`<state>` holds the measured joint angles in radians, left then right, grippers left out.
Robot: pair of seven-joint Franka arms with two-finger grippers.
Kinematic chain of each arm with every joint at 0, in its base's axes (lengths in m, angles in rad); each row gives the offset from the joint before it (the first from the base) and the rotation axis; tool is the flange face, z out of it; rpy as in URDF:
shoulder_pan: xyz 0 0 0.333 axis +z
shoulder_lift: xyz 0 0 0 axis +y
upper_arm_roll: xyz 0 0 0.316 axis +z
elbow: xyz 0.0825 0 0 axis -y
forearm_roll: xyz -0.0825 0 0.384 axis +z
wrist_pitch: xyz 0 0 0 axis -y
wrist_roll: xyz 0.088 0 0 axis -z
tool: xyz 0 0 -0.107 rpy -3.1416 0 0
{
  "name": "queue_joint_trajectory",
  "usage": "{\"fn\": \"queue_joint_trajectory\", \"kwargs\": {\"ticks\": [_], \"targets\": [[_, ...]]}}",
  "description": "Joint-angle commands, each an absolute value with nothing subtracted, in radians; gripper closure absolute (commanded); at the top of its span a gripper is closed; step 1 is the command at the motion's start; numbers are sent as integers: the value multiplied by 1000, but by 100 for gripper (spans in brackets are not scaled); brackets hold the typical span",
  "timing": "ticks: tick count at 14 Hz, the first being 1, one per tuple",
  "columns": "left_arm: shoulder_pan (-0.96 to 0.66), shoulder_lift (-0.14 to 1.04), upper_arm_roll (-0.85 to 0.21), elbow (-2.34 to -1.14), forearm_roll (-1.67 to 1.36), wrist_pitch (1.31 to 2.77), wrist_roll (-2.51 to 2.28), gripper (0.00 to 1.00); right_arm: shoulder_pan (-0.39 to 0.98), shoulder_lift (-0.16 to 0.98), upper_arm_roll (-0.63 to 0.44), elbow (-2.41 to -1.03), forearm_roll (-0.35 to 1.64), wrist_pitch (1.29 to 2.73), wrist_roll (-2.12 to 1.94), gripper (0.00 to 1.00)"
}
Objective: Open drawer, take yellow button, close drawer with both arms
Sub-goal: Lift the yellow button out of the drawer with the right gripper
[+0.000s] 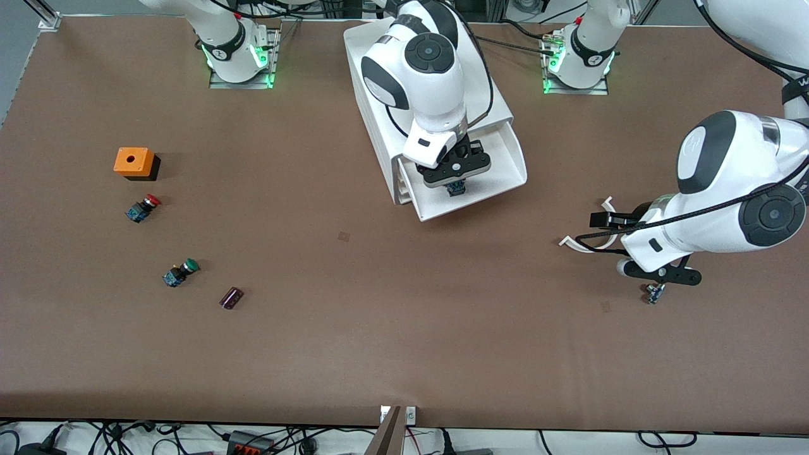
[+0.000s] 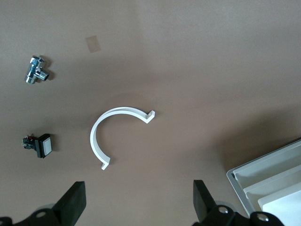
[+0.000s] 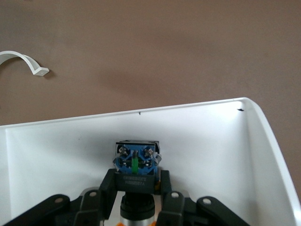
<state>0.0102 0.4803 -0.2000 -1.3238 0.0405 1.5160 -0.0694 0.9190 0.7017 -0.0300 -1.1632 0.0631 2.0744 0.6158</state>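
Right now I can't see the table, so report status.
Right end effector shut on the button in open drawer. Left end effector open over white clip, waiting. Nothing obstructing.

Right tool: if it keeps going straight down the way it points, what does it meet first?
Probably the drawer floor: the right tool, shut on the button, points into the open tray; depth unclear.

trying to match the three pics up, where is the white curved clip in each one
Front view: white curved clip on the table, partly hidden under the left arm.
Left wrist view: clip in full, above the open left gripper.
Right wrist view: only one end.
Shared landmark: the open drawer.
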Motion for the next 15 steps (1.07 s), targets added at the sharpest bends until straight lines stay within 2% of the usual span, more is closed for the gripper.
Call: {"fn": "queue_joint_trajectory", "kwargs": {"ticks": [1,5,8,10,12,15], "targets": [[8,492,-206,-1293,51,1509,-83,0,920,719,-41,-1088,58,2053,621,97],[6,492,-206,-1293,52,1514,-84,0,864,701,-48,-1031,60,2008,620,98],[3,492,-207,-1295,49,1520,-90,0,775,648,-89,-1015,51,1887,618,98],[-11,491,-212,-1333,19,1609,-180,0,743,640,-170,-1022,43,1817,548,97],[-63,492,-215,-1367,18,1684,-312,0,636,640,-170,-1032,48,1731,397,97],[-127,486,-215,-1468,26,1823,-493,0,526,640,-172,-1123,152,1741,249,97]]}}
